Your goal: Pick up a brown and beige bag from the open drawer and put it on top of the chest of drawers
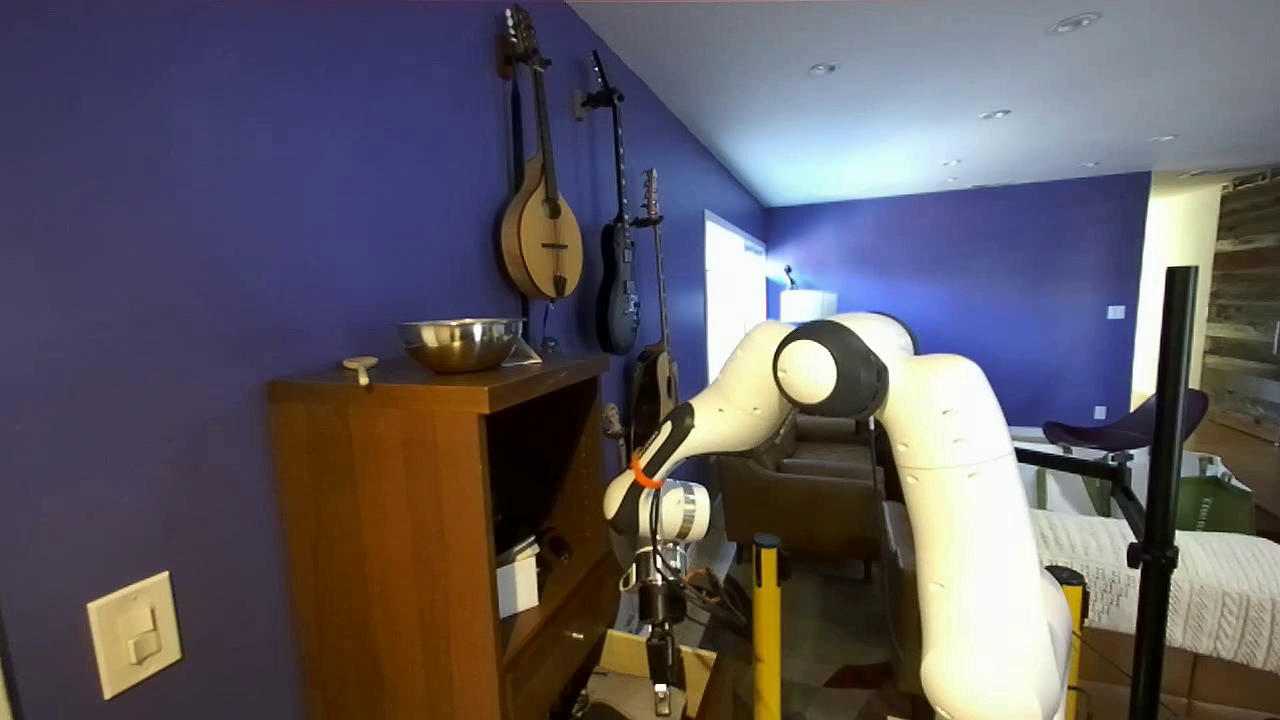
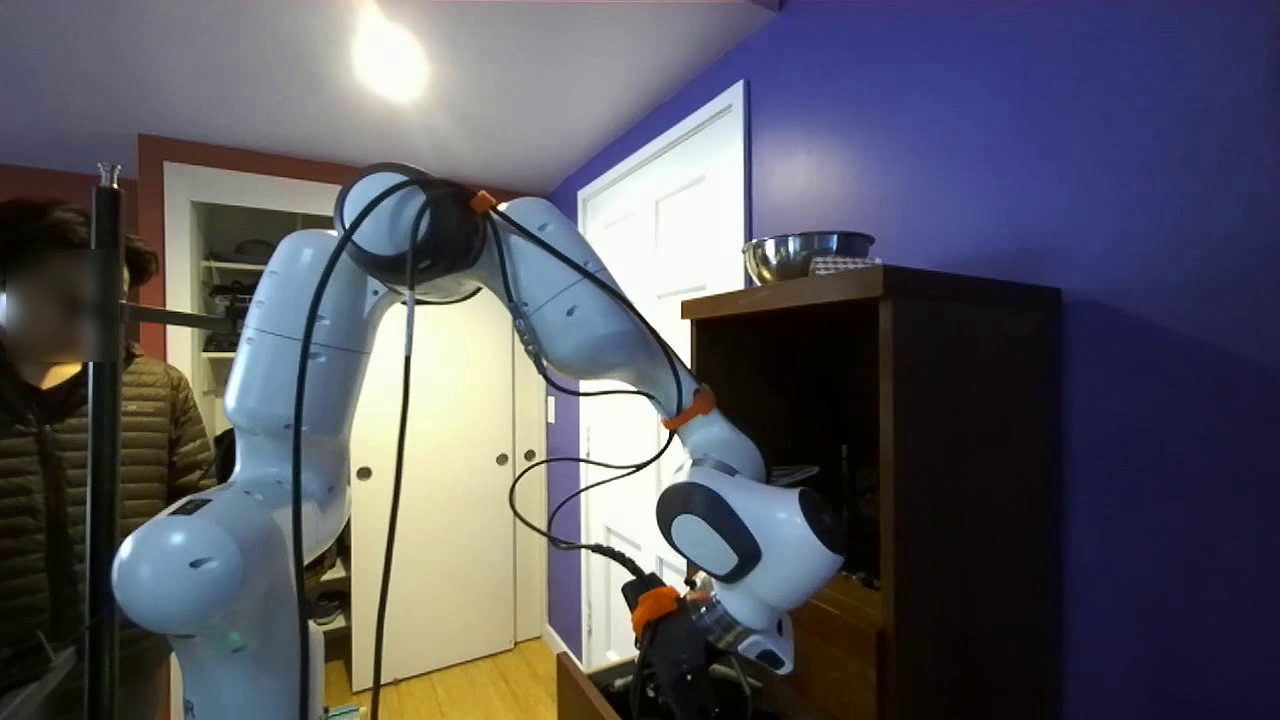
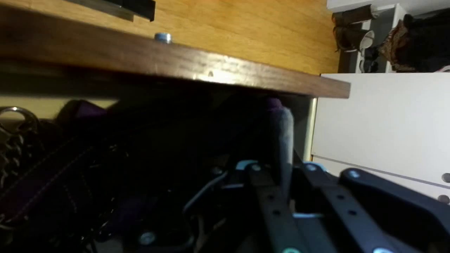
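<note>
The chest of drawers is brown wood; it also shows in an exterior view. Its low drawer is pulled open. The drawer's front edge with a silver knob crosses the wrist view. My gripper points down into the drawer. In the wrist view its fingers are fairly close together in deep shadow. A grey-purple strip runs up between them; I cannot tell if it is gripped. I cannot make out the brown and beige bag among the dark contents.
A metal bowl stands on the chest top beside a small pale spoon-like item. A white box sits in the open shelf. A dark bag with a chain lies in the drawer. A yellow post stands near the arm.
</note>
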{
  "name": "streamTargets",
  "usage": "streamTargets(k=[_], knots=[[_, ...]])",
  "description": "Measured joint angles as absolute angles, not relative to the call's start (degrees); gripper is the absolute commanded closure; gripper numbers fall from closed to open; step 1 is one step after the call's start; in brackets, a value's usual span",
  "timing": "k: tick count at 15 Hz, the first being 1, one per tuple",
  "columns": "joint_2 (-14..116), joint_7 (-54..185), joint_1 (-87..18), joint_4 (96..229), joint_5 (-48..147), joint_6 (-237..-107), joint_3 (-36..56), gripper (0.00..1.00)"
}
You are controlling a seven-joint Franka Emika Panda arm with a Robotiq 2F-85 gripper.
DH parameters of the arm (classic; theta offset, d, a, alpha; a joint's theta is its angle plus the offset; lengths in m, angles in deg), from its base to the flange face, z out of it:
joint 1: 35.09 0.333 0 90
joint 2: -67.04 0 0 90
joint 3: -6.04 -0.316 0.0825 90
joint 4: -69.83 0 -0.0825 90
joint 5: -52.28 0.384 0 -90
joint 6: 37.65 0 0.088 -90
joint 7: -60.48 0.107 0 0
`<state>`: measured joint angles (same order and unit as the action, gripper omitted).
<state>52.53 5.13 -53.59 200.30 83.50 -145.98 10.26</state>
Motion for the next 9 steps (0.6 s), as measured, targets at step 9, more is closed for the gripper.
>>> streamTargets(k=[9], knots=[[63.18,1.32,-53.61,203.51,83.45,-135.72,14.92,0.98]])
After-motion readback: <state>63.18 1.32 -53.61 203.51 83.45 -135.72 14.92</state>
